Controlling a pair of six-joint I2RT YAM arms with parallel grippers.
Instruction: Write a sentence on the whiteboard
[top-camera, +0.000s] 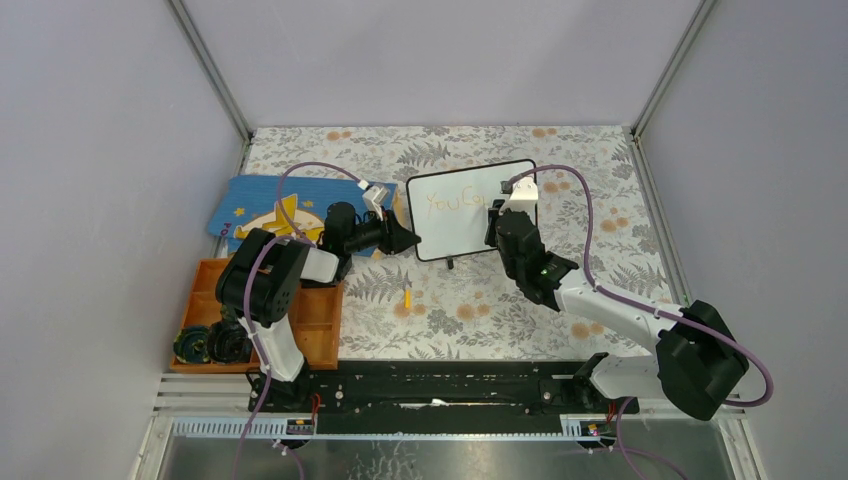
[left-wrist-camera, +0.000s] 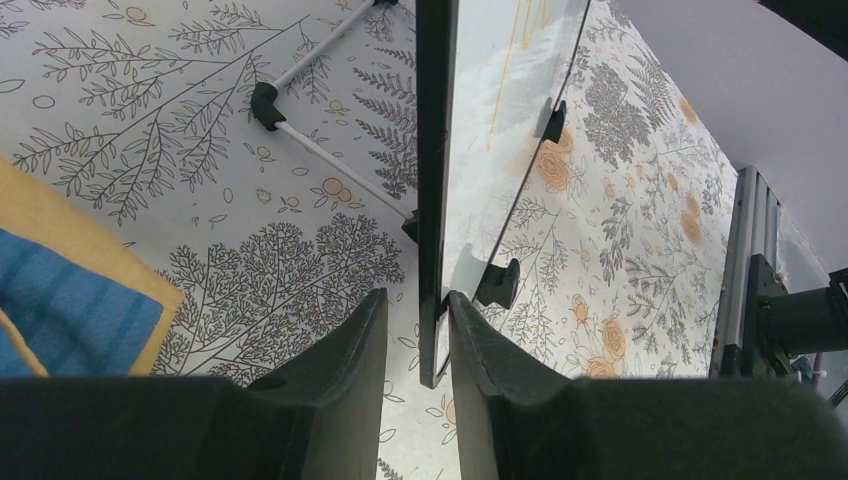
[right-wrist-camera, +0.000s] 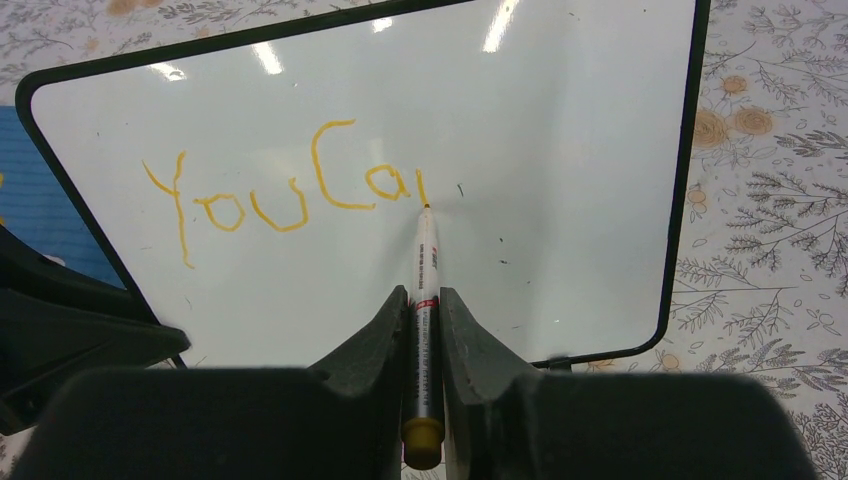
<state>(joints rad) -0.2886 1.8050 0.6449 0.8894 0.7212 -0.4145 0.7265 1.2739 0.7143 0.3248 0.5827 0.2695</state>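
Note:
The whiteboard (top-camera: 470, 215) stands tilted at mid-table, seen edge-on in the left wrist view (left-wrist-camera: 480, 150) and face-on in the right wrist view (right-wrist-camera: 560, 120). The sentence (right-wrist-camera: 290, 190) reads "You Ca" in orange, plus a short fresh stroke, and shows faintly from above (top-camera: 450, 200). My right gripper (right-wrist-camera: 427, 292) is shut on a white marker (right-wrist-camera: 427, 255) with an orange end cap. The marker's tip touches the board at that stroke. My left gripper (left-wrist-camera: 417, 295) is slightly open round the board's left edge (top-camera: 410, 240), one finger (left-wrist-camera: 470, 330) on the white face and the other close behind the black frame.
A blue star-patterned book (top-camera: 270, 205) lies left of the board, its corner also visible in the left wrist view (left-wrist-camera: 70, 310). An orange tray (top-camera: 320, 320) with black round parts (top-camera: 210, 345) sits at the near left. A small orange cap (top-camera: 408, 297) lies on the floral cloth.

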